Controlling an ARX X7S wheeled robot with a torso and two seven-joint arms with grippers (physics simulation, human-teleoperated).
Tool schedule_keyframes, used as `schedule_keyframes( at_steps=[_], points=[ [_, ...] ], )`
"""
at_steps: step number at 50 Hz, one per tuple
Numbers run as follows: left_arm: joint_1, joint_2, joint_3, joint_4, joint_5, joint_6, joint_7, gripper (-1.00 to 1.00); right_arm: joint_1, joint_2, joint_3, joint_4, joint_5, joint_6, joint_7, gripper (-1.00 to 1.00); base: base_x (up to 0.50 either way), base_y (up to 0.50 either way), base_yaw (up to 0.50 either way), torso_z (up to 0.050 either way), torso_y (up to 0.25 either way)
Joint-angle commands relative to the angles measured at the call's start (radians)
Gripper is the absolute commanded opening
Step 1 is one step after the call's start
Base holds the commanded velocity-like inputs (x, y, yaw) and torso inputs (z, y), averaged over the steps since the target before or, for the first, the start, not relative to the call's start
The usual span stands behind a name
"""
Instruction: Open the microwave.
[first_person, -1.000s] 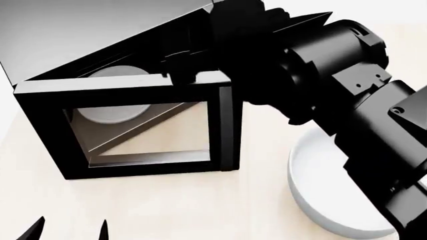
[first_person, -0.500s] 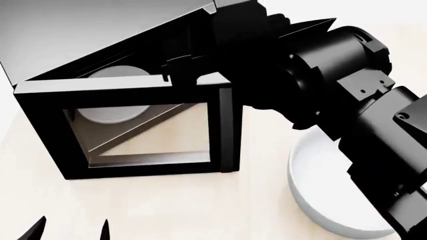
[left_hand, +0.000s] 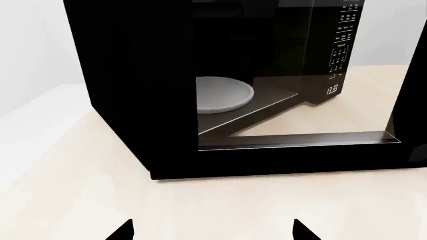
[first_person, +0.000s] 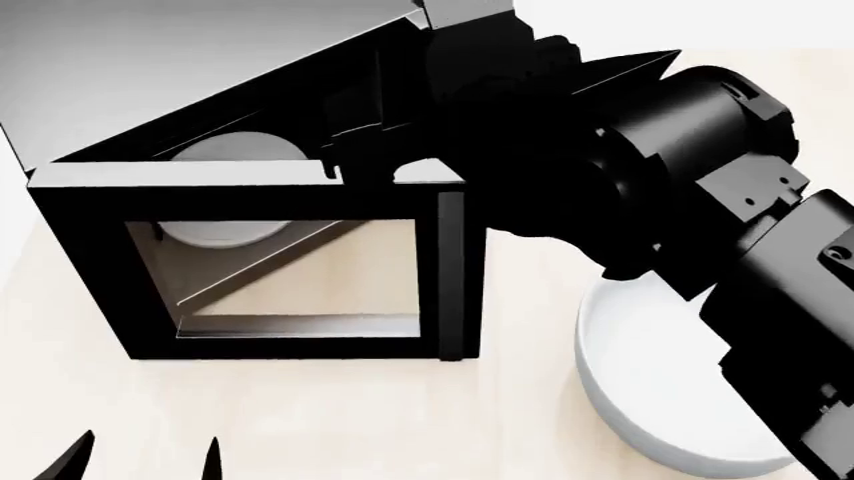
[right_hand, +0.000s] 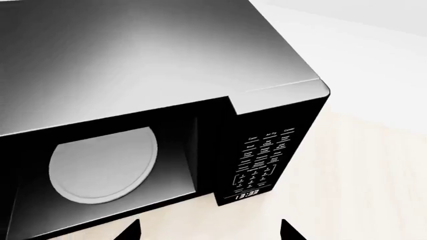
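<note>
The black microwave (first_person: 200, 60) stands on a pale table with its door (first_person: 280, 195) swung wide open; the vertical handle (first_person: 451, 270) is on the door's right edge. The white turntable (right_hand: 103, 167) lies in the open cavity, beside the keypad (right_hand: 263, 160) with its clock. My right arm (first_person: 694, 150) reaches over the microwave's front right corner; my right gripper (right_hand: 210, 232) is open and empty above the cavity mouth. My left gripper (left_hand: 213, 232) is open and empty, low over the table in front of the door (left_hand: 300, 160); it shows at the head view's bottom left (first_person: 140, 460).
A large white bowl (first_person: 654, 380) sits on the table to the right of the open door, partly under my right arm. The pale table top (first_person: 334, 420) stretches in front of the door. The table's left edge (left_hand: 40, 105) runs beside the microwave.
The door has swung a little further open, its lower edge now nearer to me. My right arm has shifted slightly right. The left gripper has not moved.
</note>
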Motion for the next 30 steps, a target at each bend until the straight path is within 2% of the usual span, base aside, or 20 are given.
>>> schedule_keyframes(
  at_steps=[1,30],
  points=[
    [-0.001,-0.001,0.003,-0.001,-0.002,0.002,-0.001,1.00,-0.034,0.029,-0.016,-0.071,0.044,0.000,0.017,1.00,0.00,0.00,0.00,0.000,0.000],
    [-0.007,-0.003,0.012,-0.001,-0.004,0.001,-0.007,1.00,-0.077,0.132,0.011,-0.320,0.081,-0.010,0.130,1.00,0.00,0.00,0.00,0.000,-0.001]
  ],
)
